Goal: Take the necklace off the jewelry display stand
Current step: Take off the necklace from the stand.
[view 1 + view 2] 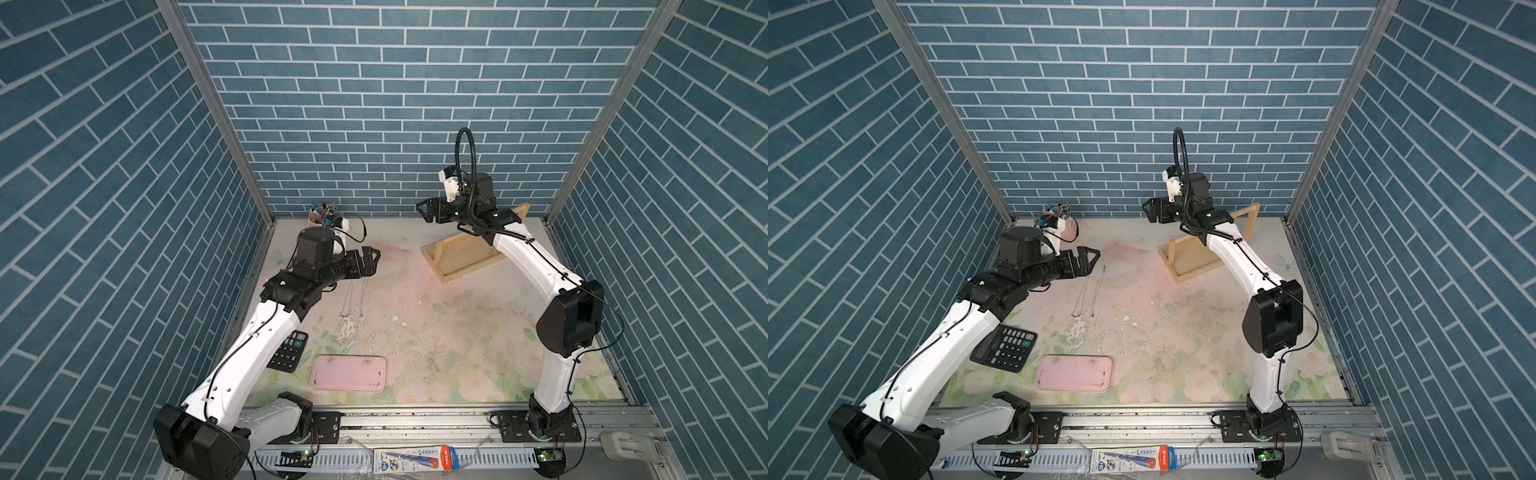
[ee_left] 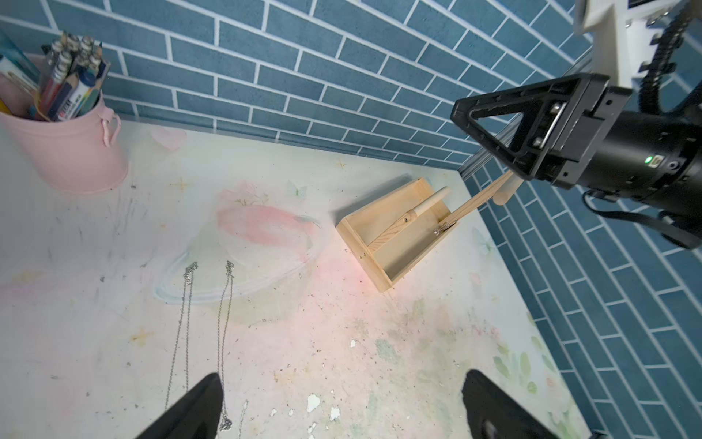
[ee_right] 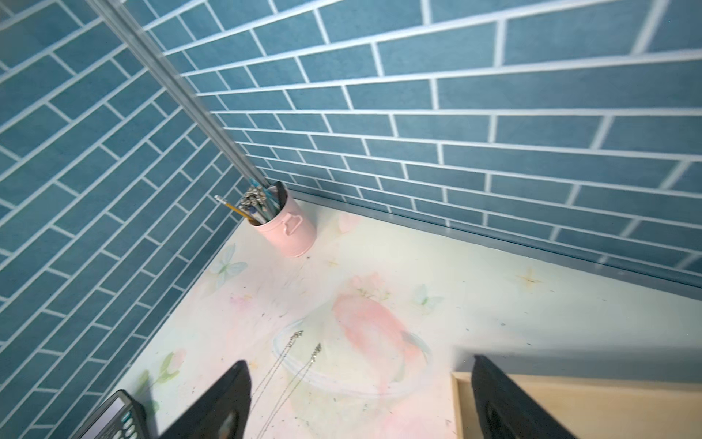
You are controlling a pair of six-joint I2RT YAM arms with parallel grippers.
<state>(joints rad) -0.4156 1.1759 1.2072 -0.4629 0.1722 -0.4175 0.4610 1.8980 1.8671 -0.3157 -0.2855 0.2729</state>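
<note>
Two thin silver necklace chains (image 1: 348, 299) (image 2: 191, 267) lie side by side flat on the table, under and just in front of my left gripper (image 1: 374, 262) (image 2: 343, 374). That gripper hovers open and holds nothing. The pale wooden jewelry display stand (image 1: 465, 257) (image 2: 395, 235) sits at the back right, and I see no chain on its top bar. My right gripper (image 1: 422, 212) (image 3: 361, 361) hangs open and empty above the stand's left end. In the right wrist view the chains (image 3: 296, 335) lie between its fingers' lines of sight, far below.
A pink bucket of pens (image 1: 320, 218) (image 3: 288, 232) stands in the back left corner. A black calculator (image 1: 1005, 347) lies by the left arm. A flat pink tray (image 1: 348, 372) sits near the front edge. Blue brick walls enclose three sides.
</note>
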